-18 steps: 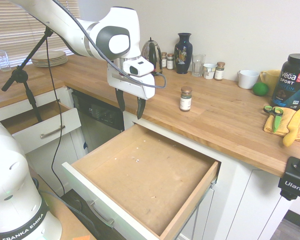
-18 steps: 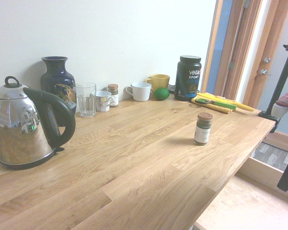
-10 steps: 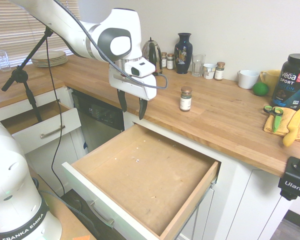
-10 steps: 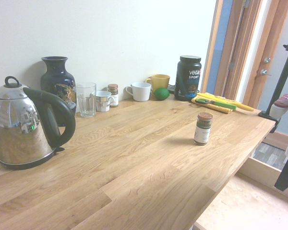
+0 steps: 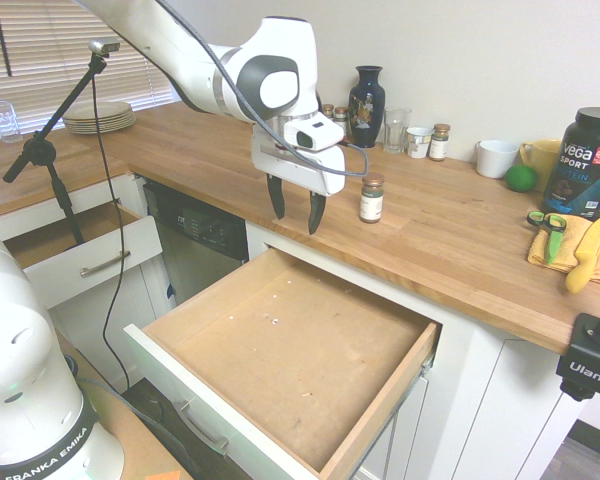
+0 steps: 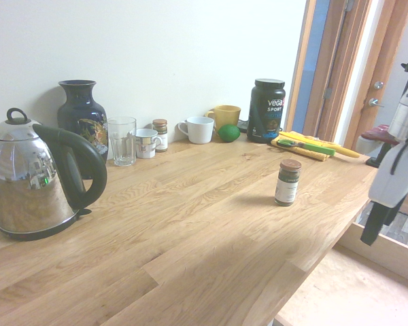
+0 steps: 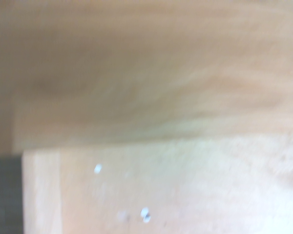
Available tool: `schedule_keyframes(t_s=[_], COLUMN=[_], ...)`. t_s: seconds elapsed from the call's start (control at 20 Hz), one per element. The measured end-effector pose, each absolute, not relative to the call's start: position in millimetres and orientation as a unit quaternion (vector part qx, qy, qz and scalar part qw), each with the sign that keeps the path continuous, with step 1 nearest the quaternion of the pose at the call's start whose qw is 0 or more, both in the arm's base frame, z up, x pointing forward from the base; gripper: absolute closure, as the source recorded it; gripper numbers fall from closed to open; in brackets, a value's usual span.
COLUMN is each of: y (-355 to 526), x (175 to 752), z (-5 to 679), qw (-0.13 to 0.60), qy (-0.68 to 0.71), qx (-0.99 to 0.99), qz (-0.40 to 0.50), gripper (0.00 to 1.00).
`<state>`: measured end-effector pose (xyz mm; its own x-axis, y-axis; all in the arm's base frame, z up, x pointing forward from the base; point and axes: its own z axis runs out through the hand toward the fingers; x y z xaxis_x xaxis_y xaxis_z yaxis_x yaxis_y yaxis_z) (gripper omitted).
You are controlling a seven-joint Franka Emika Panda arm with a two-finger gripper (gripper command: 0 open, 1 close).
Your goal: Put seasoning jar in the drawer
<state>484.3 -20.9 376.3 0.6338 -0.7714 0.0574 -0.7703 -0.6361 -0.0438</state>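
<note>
Landmark: seasoning jar (image 5: 371, 197), upright on the countertop (image 5: 450, 230) nr its front edge.

1. Drawer (image 5: 280, 350): pulled fully out, below and fwd of jar, bottom bare. Likely pre-opened to receive jar.
2. Gripper (image 5: 295, 213): pts down, jaws spread, empty. Presumably pre-opened for approach.
3. Jar stands just right of jaws, not between them; no contact.

- Our arm (image 5: 195, 60) reaches in from upper left, wrist bent down.
- Our gripper (image 5: 294, 213) points straight down, both fingers (image 5: 315, 213) spread apart, holding nothing.
</note>
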Motion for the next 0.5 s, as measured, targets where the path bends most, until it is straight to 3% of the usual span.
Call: schedule_keyframes(t_s=[0.5], y=[-40.9], x=[545.3], z=[373.9], qw=[0.001], qy=[0.436], qx=[-0.9], qz=[-0.033], gripper=[0.0])
